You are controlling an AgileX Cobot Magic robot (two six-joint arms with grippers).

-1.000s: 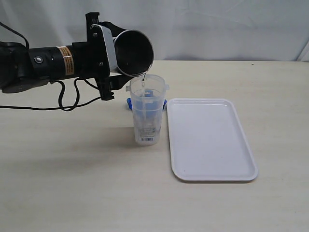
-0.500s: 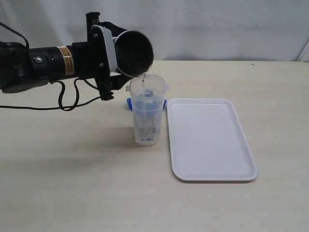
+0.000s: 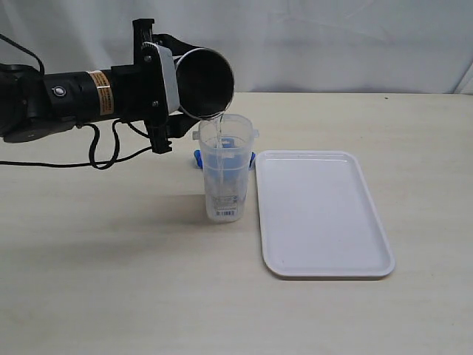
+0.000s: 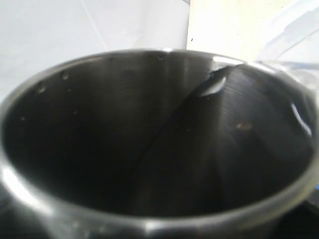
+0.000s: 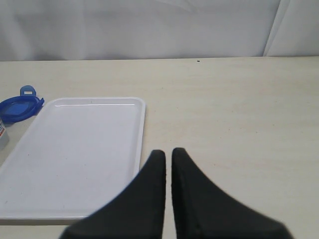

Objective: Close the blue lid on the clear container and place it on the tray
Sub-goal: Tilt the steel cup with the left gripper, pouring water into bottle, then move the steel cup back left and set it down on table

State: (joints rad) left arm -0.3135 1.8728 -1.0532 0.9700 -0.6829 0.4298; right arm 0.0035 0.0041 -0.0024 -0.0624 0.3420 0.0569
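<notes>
Closed right claw (image 5: 168, 152) hovers near the tray (image 5: 75, 149); blue lid (image 5: 17, 107) lies beside the tray.

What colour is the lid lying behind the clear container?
The lid is blue; it shows best in the right wrist view, beside the tray.

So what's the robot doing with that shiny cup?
The left gripper holds a steel tumbler tipped over the clear container and pours water into it. The blue lid lies on the table just behind the container, not on it yet. The tray sits beside the container with nothing on it. The right gripper is shut, holds nothing, and hangs by the tray.
</notes>
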